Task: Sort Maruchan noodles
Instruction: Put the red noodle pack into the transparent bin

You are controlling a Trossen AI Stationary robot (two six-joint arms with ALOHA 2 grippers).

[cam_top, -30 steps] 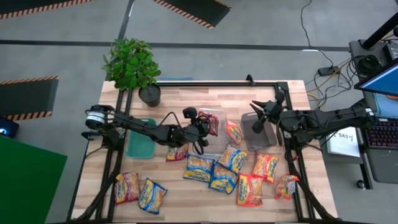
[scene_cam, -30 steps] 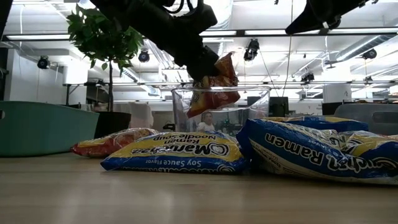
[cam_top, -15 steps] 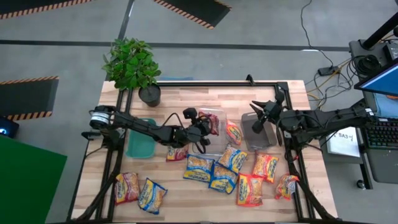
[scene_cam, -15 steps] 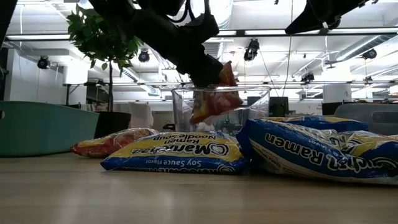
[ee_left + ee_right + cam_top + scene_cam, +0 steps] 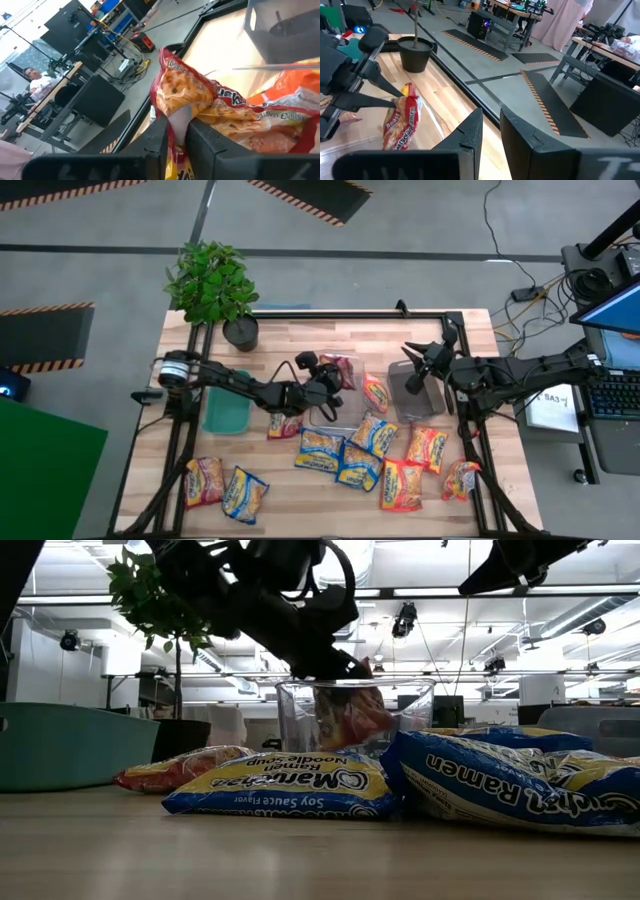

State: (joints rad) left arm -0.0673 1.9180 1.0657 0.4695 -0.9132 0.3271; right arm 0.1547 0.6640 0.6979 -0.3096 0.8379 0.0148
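Note:
My left gripper (image 5: 326, 383) reaches over the clear bin (image 5: 345, 402), starting to open on a yellow ramen packet with maroon-red edges (image 5: 341, 367). In the low view this packet (image 5: 350, 715) sits inside the clear bin's walls (image 5: 290, 720), below my left gripper (image 5: 335, 665). The right wrist view shows the same packet (image 5: 400, 125). My right gripper (image 5: 413, 366) waits above the grey bin (image 5: 420, 402), open by a narrow gap and holding nothing. Several other packets lie flat on the table, such as one with blue edges (image 5: 320, 448). My left gripper pinches the packet between its two fingers (image 5: 202, 142) at one crinkled end (image 5: 178, 117). The fingers come slanting down from above and from the table's left. The packet hangs below them inside the clear bin. I cannot tell whether its lower end touches the bin's floor.
A teal bin (image 5: 228, 402) stands at the left and a potted plant (image 5: 215, 285) at the far left corner. One packet (image 5: 375, 392) lies between the clear and grey bins. More packets fill the near half (image 5: 400, 485), with two at the near left (image 5: 225, 488).
My left gripper has moved down and a little toward the far edge, starting to open on the packet. The packet, held above the clear bin's rim a second ago, now hangs lower, inside the bin's walls.

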